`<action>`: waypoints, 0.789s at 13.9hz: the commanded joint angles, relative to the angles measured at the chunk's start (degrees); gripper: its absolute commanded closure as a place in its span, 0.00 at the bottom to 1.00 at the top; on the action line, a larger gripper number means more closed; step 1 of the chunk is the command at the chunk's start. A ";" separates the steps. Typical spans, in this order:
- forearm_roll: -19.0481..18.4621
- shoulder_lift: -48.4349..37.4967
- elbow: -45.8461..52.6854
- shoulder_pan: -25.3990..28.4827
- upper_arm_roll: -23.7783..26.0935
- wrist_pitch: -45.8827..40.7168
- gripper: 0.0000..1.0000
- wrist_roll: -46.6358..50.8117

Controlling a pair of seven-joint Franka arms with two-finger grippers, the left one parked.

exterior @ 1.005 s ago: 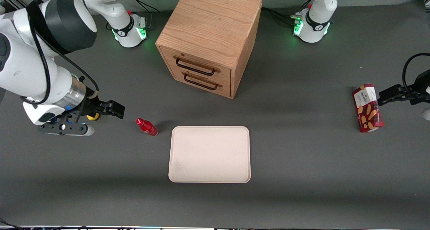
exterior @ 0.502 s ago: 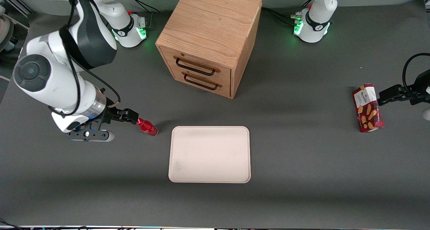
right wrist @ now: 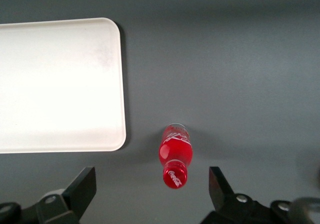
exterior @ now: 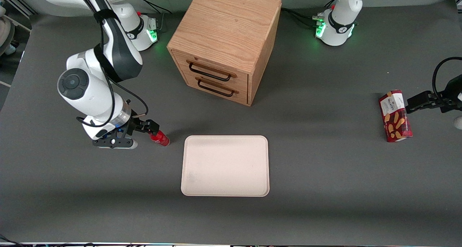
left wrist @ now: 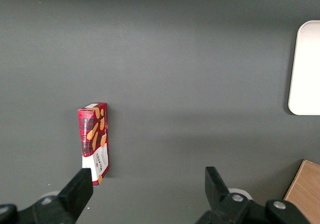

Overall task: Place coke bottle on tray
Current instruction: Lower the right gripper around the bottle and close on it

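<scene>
Tool (exterior: 151, 127) of mine hangs just above the coke bottle (exterior: 161, 138), fingers (right wrist: 84, 188) spread wide with the bottle's cap below them and nothing held. That bottle stands upright on the surface (exterior: 325, 167), just beside the tray (exterior: 225, 165) near its corner toward the working arm's end. To grasp well, I should come straight down, centre the fingers about the neck or body, and close gently so the bottle doesn't tip.
</scene>
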 commanded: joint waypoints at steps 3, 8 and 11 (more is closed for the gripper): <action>0.71 -3.63 -12.88 0.26 -0.55 12.14 0.00 0.24; 0.71 -3.11 -17.38 0.26 -0.55 19.80 0.00 0.06; 0.71 -3.02 -17.29 0.26 -0.55 19.80 0.00 0.06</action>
